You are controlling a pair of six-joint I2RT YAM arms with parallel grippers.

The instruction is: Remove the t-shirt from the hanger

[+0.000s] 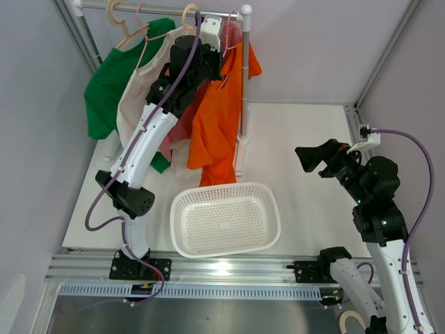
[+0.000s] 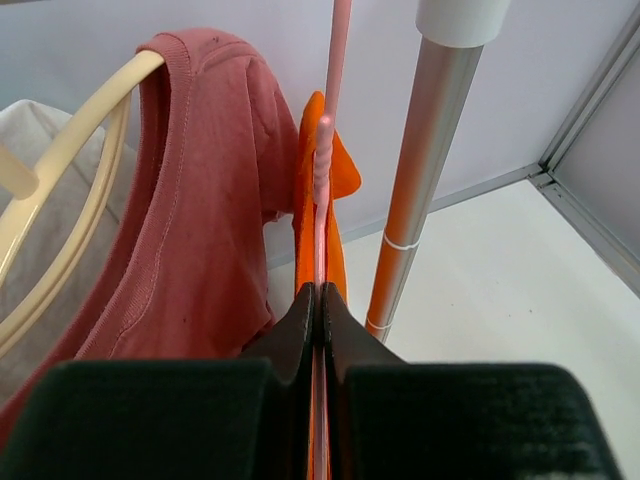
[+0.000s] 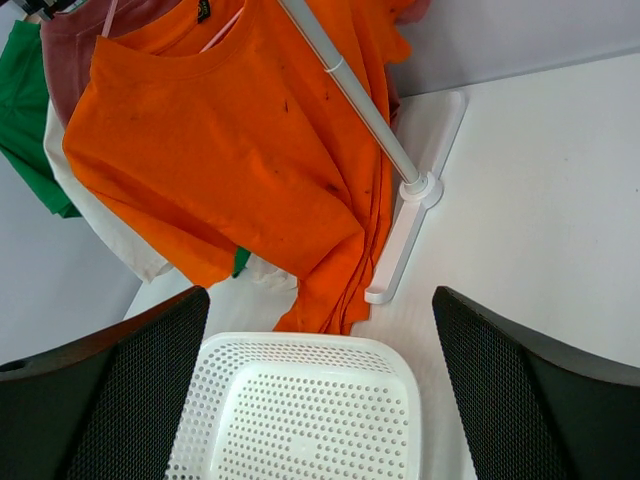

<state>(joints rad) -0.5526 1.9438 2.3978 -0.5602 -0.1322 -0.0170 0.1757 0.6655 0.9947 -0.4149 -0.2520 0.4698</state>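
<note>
White table (image 1: 306, 139); L jaws pinch pink hanger (image 2: 322, 190) by orange t-shirt (image 3: 230, 150); R jaws spread.

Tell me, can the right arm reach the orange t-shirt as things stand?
Probably yes. The right gripper is open and faces the orange t-shirt; only the rack pole stands in front of part of it.

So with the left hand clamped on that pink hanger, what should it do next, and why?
Probably lift the pink hanger slightly to unhook it from the rail: the left hand is shut on it, the orange t-shirt hangs from it, and the right hand is open.
</note>
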